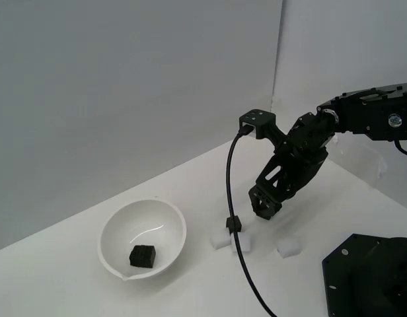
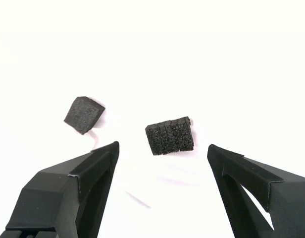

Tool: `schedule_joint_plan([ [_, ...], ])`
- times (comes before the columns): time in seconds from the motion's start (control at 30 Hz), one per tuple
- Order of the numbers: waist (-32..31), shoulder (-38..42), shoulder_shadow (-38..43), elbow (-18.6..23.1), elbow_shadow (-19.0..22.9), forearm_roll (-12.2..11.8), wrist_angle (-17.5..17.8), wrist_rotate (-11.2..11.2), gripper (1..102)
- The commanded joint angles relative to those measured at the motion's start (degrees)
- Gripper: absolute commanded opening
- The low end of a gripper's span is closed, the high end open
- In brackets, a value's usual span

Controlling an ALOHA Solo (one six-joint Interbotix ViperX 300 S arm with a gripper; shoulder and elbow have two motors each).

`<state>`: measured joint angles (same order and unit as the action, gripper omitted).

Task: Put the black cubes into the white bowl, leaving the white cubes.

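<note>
The white bowl (image 1: 115, 231) stands on the white table at the exterior view's left, with one black cube (image 1: 143, 255) inside it. My gripper (image 1: 265, 211) hangs low over the table to the bowl's right, open and empty. In the wrist view a black cube (image 2: 169, 135) lies on the table just beyond the gap between the open fingers (image 2: 90, 168), and a second black cube (image 2: 83, 115) lies farther off to one side. One of these cubes (image 1: 234, 224) shows in the exterior view beside the cable. White cubes (image 1: 221, 240) (image 1: 289, 246) lie near it.
A black cable (image 1: 238, 251) runs from the wrist camera (image 1: 258, 122) down across the table past the cubes. A black base plate (image 1: 372, 277) fills the lower corner at the exterior view's right. White walls stand behind the table.
</note>
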<state>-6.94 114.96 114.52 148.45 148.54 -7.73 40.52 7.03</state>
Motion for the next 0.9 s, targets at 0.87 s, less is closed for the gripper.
schedule_joint_plan([
  [0.87,0.3,-5.9,-5.4,0.1,-0.1,-0.7,-3.4,2.1,100],
])
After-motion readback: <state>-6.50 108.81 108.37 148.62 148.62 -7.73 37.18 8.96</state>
